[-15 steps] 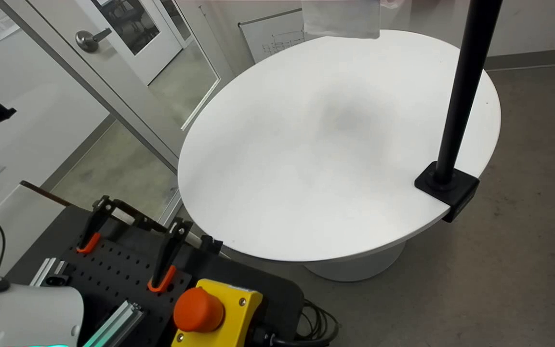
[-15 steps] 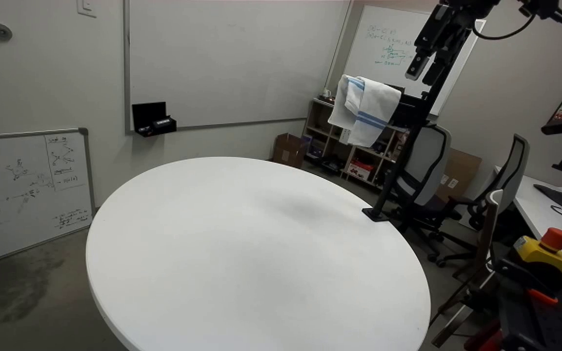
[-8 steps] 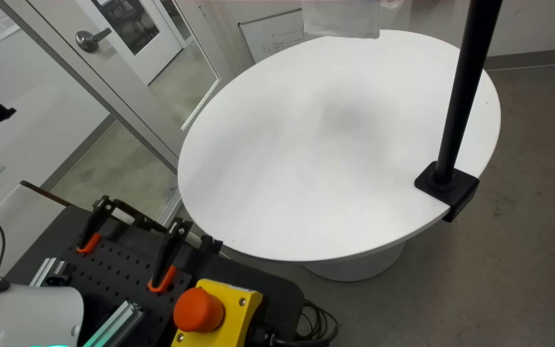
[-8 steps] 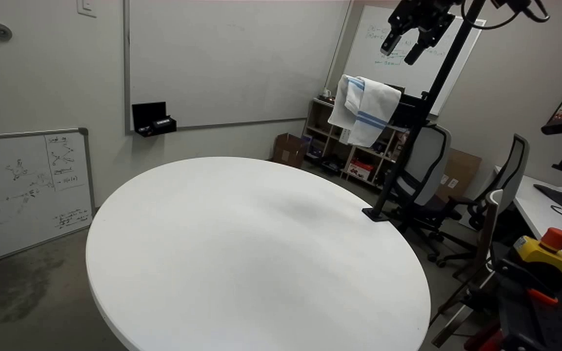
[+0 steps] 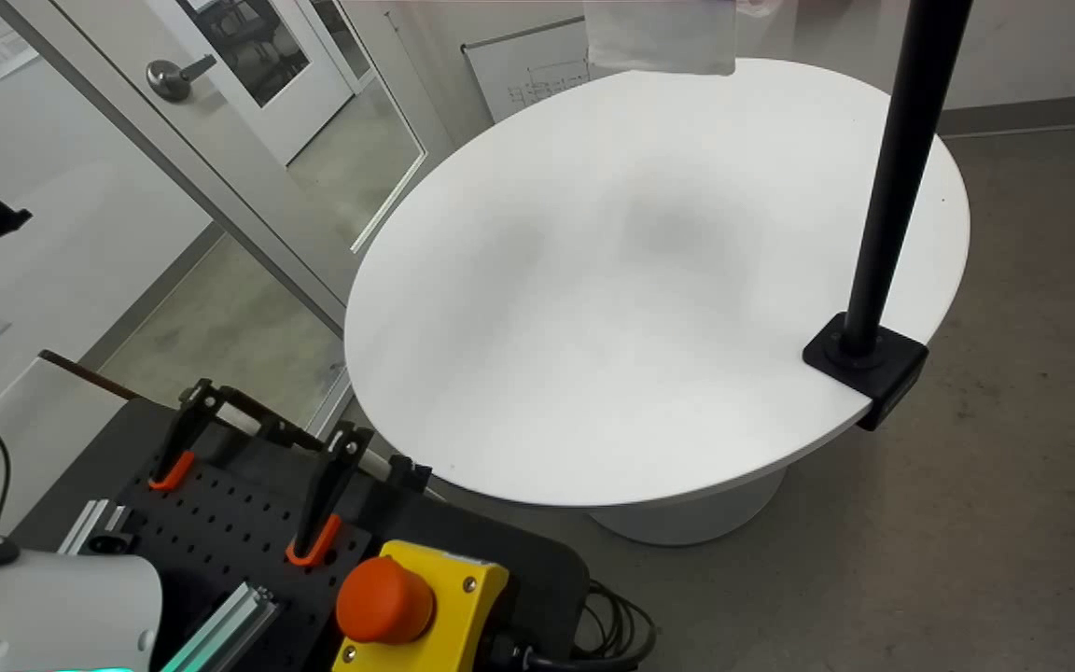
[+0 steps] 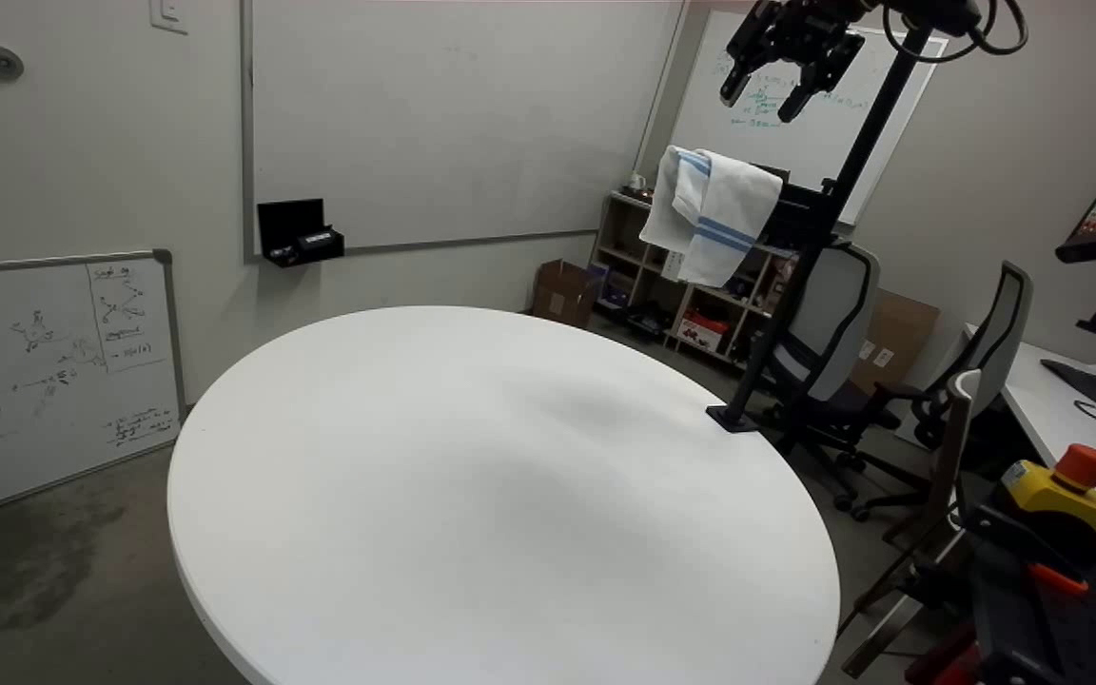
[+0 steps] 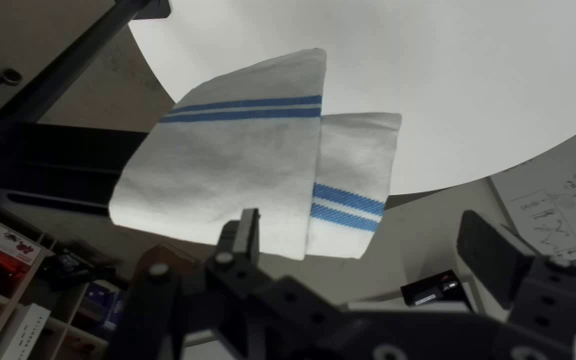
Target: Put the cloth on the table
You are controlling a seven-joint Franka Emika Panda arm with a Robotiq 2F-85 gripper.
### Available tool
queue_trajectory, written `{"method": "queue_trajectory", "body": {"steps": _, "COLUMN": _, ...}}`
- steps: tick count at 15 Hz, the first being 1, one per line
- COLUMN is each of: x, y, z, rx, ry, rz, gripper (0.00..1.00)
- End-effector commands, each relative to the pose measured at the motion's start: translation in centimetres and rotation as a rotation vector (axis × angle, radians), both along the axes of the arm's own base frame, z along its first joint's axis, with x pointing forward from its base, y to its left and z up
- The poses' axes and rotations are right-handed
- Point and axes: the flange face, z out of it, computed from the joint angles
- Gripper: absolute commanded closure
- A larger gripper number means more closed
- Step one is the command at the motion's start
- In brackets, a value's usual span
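Observation:
The cloth (image 6: 724, 219) is white with blue stripes. It hangs folded over a black arm on the pole, above table height. In the wrist view the cloth (image 7: 238, 160) fills the middle, and its lower edge shows as a white strip (image 5: 663, 37) at the top of an exterior view. My gripper (image 6: 757, 105) is above the cloth, apart from it, fingers pointing down. In the wrist view the gripper (image 7: 361, 225) has its fingers wide apart with nothing between them. The round white table (image 6: 472, 533) also shows in an exterior view (image 5: 593, 392) and the wrist view (image 7: 468, 75).
A black pole (image 5: 892, 187) is clamped to the table's edge; it also stands beside the cloth in an exterior view (image 6: 786, 314). A yellow box with a red button (image 5: 425, 607) sits on the black robot stand. Chairs (image 6: 824, 323) and shelves (image 6: 643, 266) stand beyond the table.
In an exterior view my gripper has moved left and slightly up, over the cloth, and has turned so its spread fingers show more clearly. The cloth has not moved.

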Motion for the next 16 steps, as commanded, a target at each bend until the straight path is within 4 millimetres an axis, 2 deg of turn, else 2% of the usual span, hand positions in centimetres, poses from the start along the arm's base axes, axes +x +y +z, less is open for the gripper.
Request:
{"method": "queue_trajectory", "body": {"steps": 1, "x": 2.2, "y": -2.3, "z": 0.0, "rx": -0.028, "ry": -0.032, "rz": -0.101, "gripper": 0.0}}
{"method": "queue_trajectory", "body": {"steps": 8, "x": 4.3, "y": -5.4, "z": -2.3, "rx": -0.037, "ry": -0.018, "rz": -0.205, "gripper": 0.0}}
{"method": "queue_trajectory", "body": {"steps": 16, "x": 7.3, "y": -6.2, "z": -4.2, "rx": -0.03, "ry": -0.049, "rz": -0.203, "gripper": 0.0}}
